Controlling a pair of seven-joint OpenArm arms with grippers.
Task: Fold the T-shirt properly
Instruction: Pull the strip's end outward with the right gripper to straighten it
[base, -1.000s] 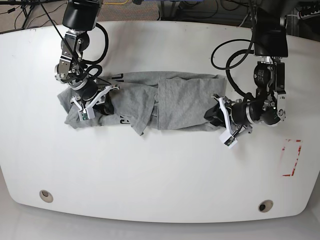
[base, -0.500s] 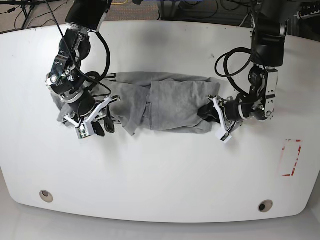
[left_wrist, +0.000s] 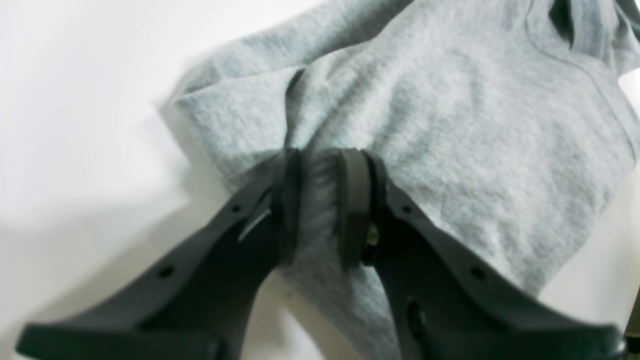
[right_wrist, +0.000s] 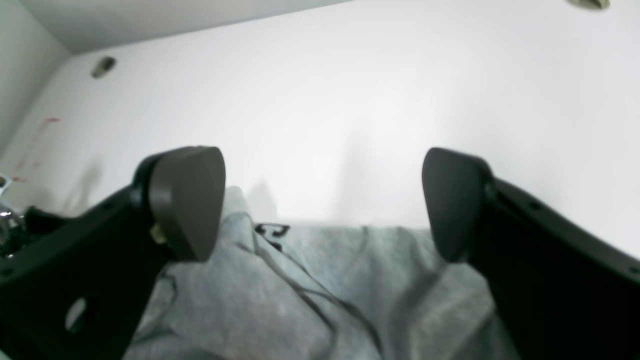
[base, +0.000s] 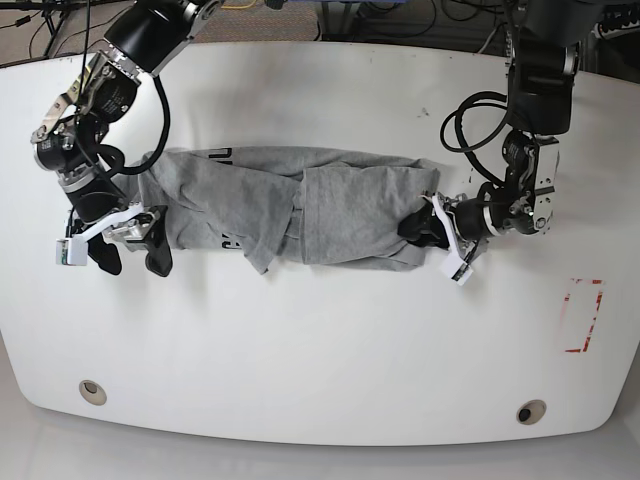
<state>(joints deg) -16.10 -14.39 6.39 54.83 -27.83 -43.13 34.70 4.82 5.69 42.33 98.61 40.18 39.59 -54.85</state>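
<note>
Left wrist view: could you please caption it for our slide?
Left end effector pinching a fold of the grey T-shirt on the white table.

soft matt heathered cloth t-shirt (base: 340, 205) on a smooth glossy table (base: 320, 340).

Bare table (base: 320, 350) around the T-shirt (base: 330, 205) stretched mid-table.

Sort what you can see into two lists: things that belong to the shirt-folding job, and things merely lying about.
Part of the job:
T-shirt
left gripper, pinching the T-shirt
right gripper, open

Merely there:
white table
red marking
table holes
</note>
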